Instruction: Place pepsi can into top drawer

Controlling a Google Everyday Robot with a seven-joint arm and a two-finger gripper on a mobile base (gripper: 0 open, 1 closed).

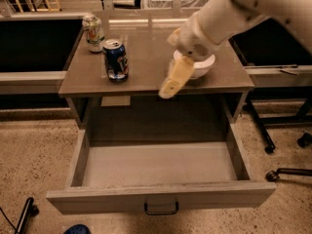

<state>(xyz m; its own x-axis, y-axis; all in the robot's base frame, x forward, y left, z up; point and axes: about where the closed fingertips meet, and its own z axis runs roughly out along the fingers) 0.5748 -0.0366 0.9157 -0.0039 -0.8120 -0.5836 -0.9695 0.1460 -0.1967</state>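
Note:
The pepsi can (pixel 116 60) is dark blue with a silver top and stands upright on the left part of the cabinet top. The top drawer (pixel 158 167) is pulled fully out below, its pale grey inside holding nothing, with a dark handle (pixel 161 210) on its front panel. My gripper (pixel 174 80) hangs at the end of the white arm that reaches in from the upper right. It is over the middle of the cabinet top, to the right of the can and apart from it, in front of the white bowl.
A pale green-white can (pixel 93 32) stands behind the pepsi can at the back left. A white bowl (pixel 199 66) sits on the right part of the cabinet top (pixel 146 48), partly hidden by my arm. Chair legs and castors (pixel 285 150) stand on the floor at the right.

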